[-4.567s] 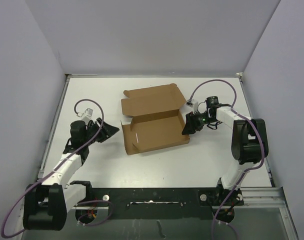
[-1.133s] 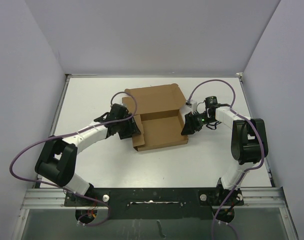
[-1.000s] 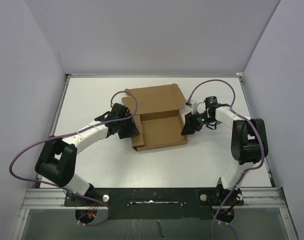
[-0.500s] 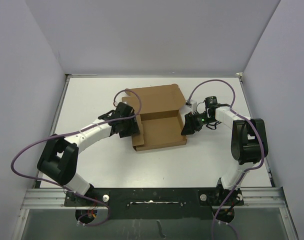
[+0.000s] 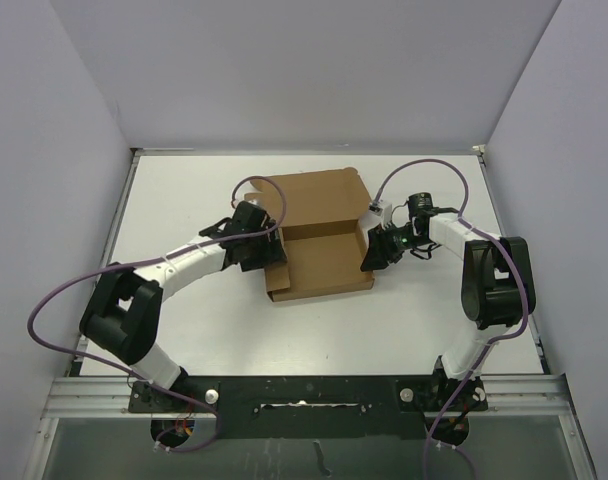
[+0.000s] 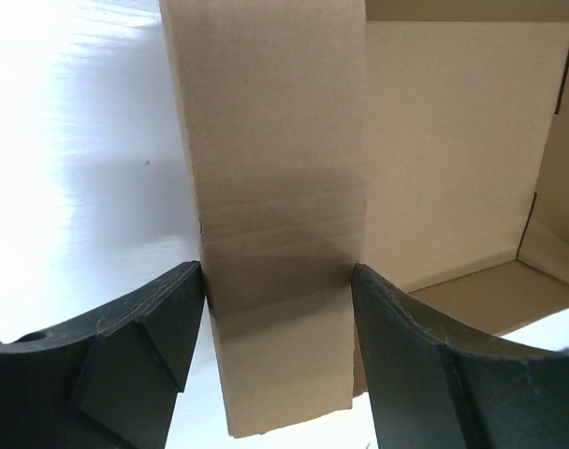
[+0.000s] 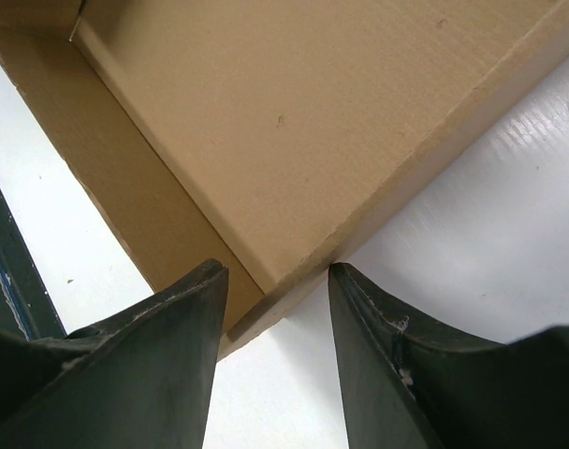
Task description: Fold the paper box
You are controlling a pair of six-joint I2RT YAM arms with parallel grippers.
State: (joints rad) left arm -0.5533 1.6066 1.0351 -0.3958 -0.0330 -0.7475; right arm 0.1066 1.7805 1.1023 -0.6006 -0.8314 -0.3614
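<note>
From their bases at the near edge of the table [image 5: 314, 330], both arms reach inward to the paper box [image 5: 324, 258], which lies open near the table's middle, a little toward the far side.

The left gripper [image 5: 256, 240] is at the box's left side. In its wrist view, a folded-over side flap [image 6: 270, 168] fills the gap between the jaws, with both fingers right at the flap's edges. I cannot tell whether they pinch it or only bracket it. It looks placed there to press that flap down or tuck it in.

The right gripper [image 5: 379, 250] sits at the opposite side wall. Its jaws are partly apart and straddle the wall's lower corner, though a firm clamp cannot be confirmed. It is probably there to brace the box, so it does not slide while the left side is worked.

Farther back, the lid panel [image 5: 309, 193] lies flat and unfolded, so closing it comes later.
</note>
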